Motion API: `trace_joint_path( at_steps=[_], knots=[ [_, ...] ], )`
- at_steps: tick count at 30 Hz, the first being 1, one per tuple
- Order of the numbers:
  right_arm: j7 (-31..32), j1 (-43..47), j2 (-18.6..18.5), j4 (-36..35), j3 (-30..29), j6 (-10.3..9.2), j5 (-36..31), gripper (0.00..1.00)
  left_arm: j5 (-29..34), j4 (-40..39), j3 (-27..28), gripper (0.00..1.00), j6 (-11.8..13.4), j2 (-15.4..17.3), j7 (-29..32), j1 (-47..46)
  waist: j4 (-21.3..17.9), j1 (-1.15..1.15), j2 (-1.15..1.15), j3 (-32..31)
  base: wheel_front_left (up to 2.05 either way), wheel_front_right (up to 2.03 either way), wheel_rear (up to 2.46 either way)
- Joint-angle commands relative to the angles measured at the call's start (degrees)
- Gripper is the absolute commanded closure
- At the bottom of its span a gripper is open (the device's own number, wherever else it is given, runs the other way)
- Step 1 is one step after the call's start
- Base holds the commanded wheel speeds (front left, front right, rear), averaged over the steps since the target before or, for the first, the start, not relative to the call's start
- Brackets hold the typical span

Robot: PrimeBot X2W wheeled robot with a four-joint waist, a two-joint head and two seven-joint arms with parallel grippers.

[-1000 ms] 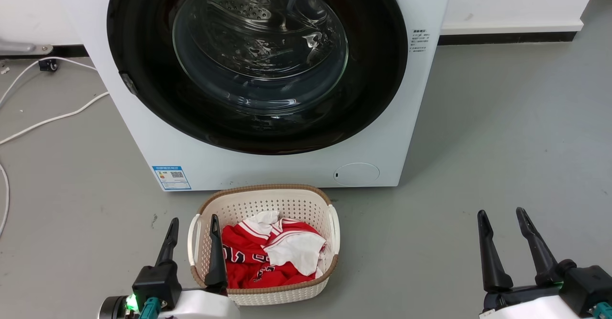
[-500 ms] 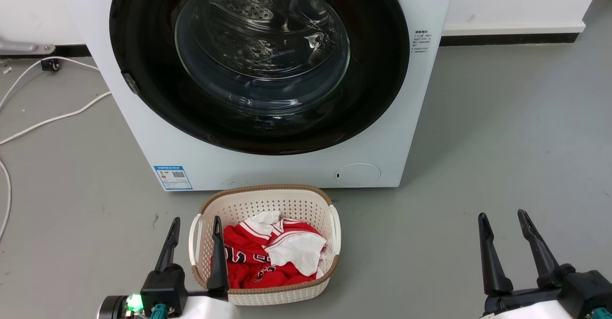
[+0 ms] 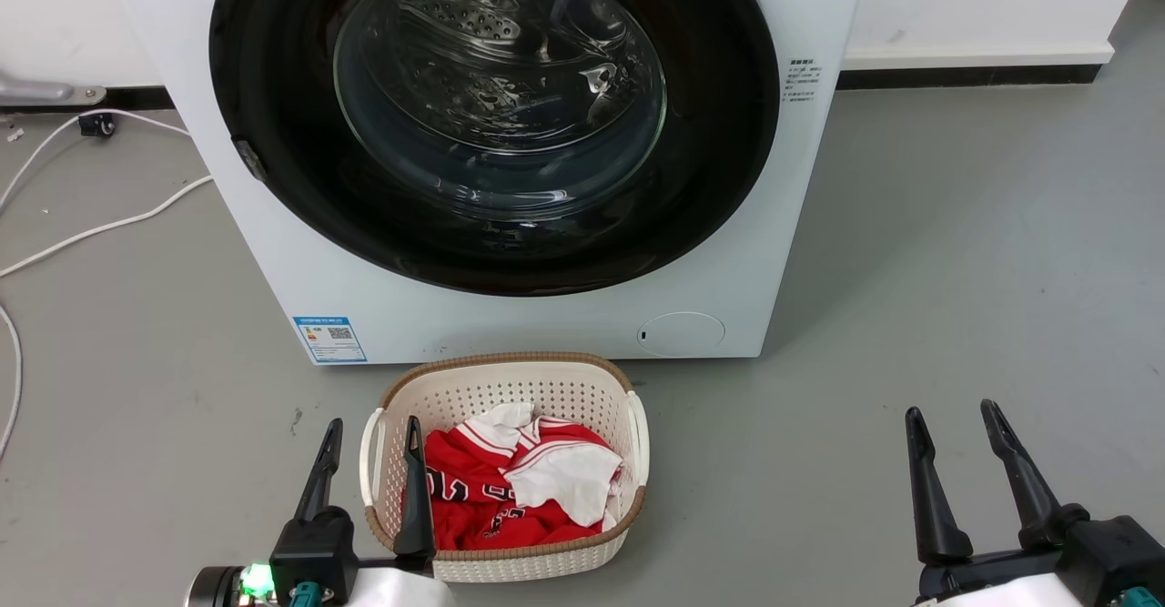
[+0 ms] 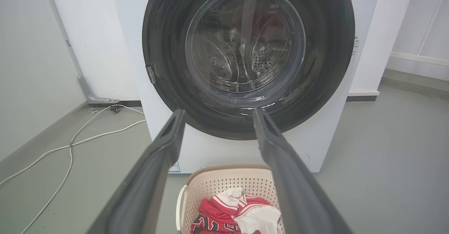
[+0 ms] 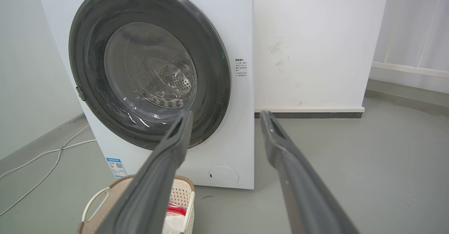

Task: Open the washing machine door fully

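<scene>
Sitting shut and flush against the white front of the washing machine (image 3: pixel 546 316), the washing machine door (image 3: pixel 491 116) takes the upper middle of the head view. It is a glossy black ring around a bulging clear window, through which the perforated steel drum can be seen. A small grey fitting (image 3: pixel 248 159) sits on the door's left edge. Low on the machine's front are a blue label (image 3: pixel 329 338) at the lower left and a round cap (image 3: pixel 681 332) at the lower right. Just below the machine, at the bottom centre of the frame, a cream laundry basket (image 3: pixel 510 379) stands on the grey floor (image 3: pixel 956 252) with red and white clothes (image 3: pixel 510 489) in it. The left tool (image 3: pixel 373 422) is at the lower left, fingers spread wide and holding nothing. One of its fingers overlaps the basket's left rim in the picture, though contact cannot be judged. The right tool (image 3: pixel 949 409) is at the lower right over bare floor, also spread wide and empty. Both tools are well apart from the door. A white cable (image 3: pixel 100 225) trails across the floor at the left edge of the frame.
</scene>
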Motion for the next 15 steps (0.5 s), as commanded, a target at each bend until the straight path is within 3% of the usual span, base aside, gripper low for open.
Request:
trace_joint_path(
  at_steps=[1,9,10,11,15],
  knots=[
    [-0.14,0.63,0.07,0.02,-0.03,-0.02,0.10,0.00,0.15,0.07,0.05,0.00,-0.27,-0.08,-0.16,0.29,0.00,0.00,0.00,-0.02,0.00,0.00,0.00],
    [-0.14,0.72,0.07,0.03,0.39,-0.02,0.17,0.00,0.19,0.04,0.23,0.00,-0.03,-0.15,-0.16,0.49,0.03,0.00,0.00,-0.11,0.00,0.00,0.00],
    [-0.14,0.72,0.07,0.08,0.37,-0.02,0.25,0.86,0.19,0.01,0.21,0.00,-0.02,-0.15,-0.16,0.52,0.02,0.00,0.00,-0.09,0.00,0.00,0.00],
    [-0.14,0.68,0.07,0.08,0.32,-0.02,0.34,1.00,0.12,-0.01,0.19,0.00,-0.01,-0.15,-0.16,0.54,0.01,0.00,0.00,-0.07,0.00,0.00,0.00],
    [-0.13,0.44,0.07,0.18,-0.04,-0.02,4.64,1.00,-0.14,0.03,0.13,0.00,0.08,-0.15,-0.16,0.43,-0.03,0.00,0.00,0.08,0.00,0.00,0.00]
  ],
)
